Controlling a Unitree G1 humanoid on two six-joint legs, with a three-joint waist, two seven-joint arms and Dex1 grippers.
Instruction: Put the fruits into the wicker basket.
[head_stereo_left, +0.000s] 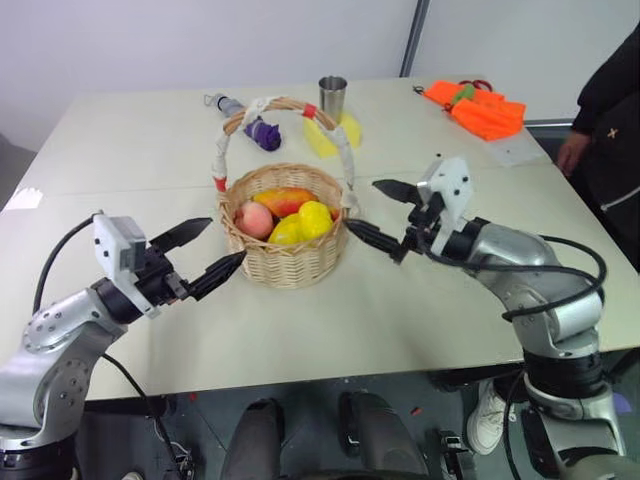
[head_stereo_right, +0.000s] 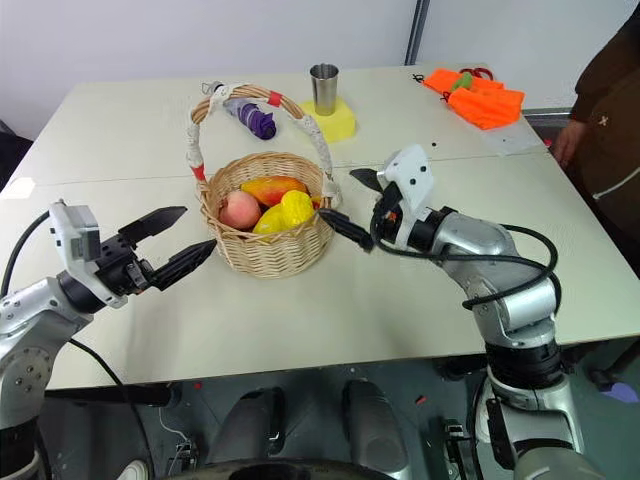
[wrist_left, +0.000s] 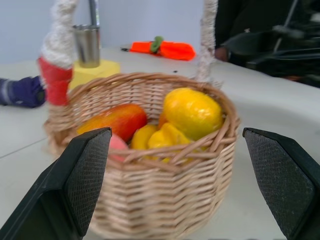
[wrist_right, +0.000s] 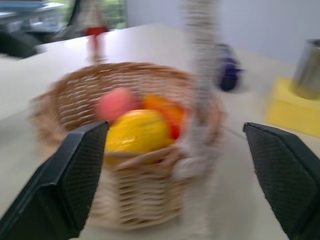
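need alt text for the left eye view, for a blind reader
A wicker basket on a white table holds a peach and a lemon, flanked by the open left gripper and right gripper.

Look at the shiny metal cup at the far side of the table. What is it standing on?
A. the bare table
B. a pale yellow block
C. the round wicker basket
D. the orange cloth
B: the shiny metal cup stands upright on the pale yellow block, behind the round light-tan wicker basket, well apart from the orange cloth.
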